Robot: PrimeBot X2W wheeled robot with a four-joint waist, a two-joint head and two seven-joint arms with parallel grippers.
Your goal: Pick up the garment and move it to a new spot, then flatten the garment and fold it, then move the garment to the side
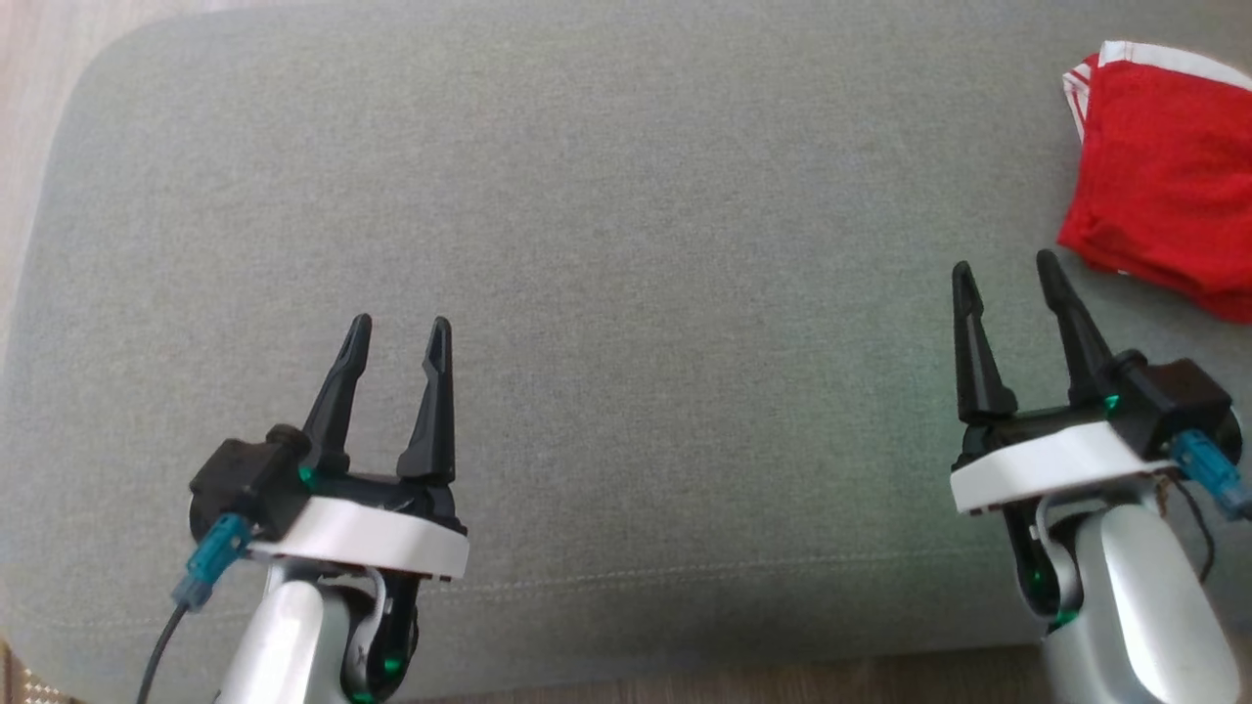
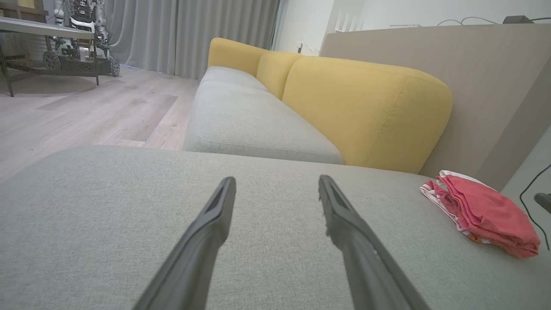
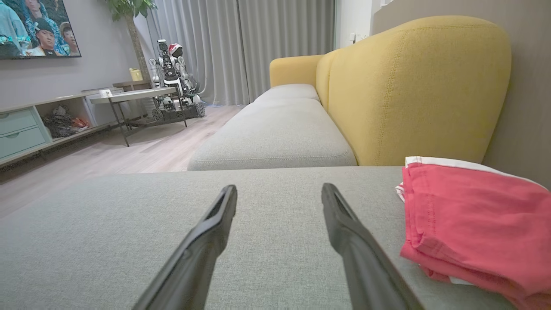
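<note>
The garment (image 1: 1169, 166) is red with white trim, folded into a compact stack at the far right of the grey cushion (image 1: 587, 244). It also lies at the right in the left wrist view (image 2: 482, 213) and close at the right in the right wrist view (image 3: 473, 224). My right gripper (image 1: 1006, 266) hovers open just left of and nearer than the garment, touching nothing. At the lower left my left gripper (image 1: 399, 328) is open as well, with nothing between its fingers. Both pairs of fingers point away over bare cushion (image 2: 277, 178) (image 3: 279, 187).
A yellow sofa back (image 2: 366, 107) and grey seat (image 3: 275, 137) stretch beyond the cushion. Wooden floor (image 2: 86, 112) lies to the left, with a low table (image 3: 133, 97) and another robot (image 3: 172, 77) far off. The cushion's front edge (image 1: 685, 665) runs near my arms.
</note>
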